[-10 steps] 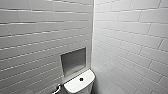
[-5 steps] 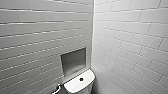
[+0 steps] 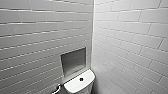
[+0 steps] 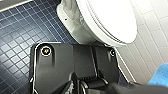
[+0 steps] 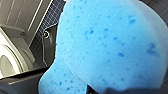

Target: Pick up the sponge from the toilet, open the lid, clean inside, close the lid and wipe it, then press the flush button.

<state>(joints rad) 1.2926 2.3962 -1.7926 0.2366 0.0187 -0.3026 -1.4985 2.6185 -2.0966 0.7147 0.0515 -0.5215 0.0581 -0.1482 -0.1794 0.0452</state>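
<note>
The only mark like writing is a darker blue shape on the sponge (image 5: 107, 42) that looks like a "2"; I cannot be sure it is a figure. There is one sponge, one toilet (image 4: 75, 27), one lid (image 4: 110, 17) and one flush button (image 3: 81, 79).

The right pincer (image 5: 117, 90) grips the sponge, which stands close before its wrist camera, off the toilet and above the floor (image 4: 17, 37) of dark blue small tiles. In the left wrist view a corner of the sponge lies at the edge, near the white wall (image 4: 150, 37). The left pincer (image 4: 86, 85) is in view, but I cannot tell whether it is open or closed.

The lid is down over the bowl, so the inside is hidden. In the head view the button sits in the middle of the tank top (image 3: 75, 86), and one niche (image 3: 73, 61) with a grey back is set in the tiled wall just above the tank.
</note>
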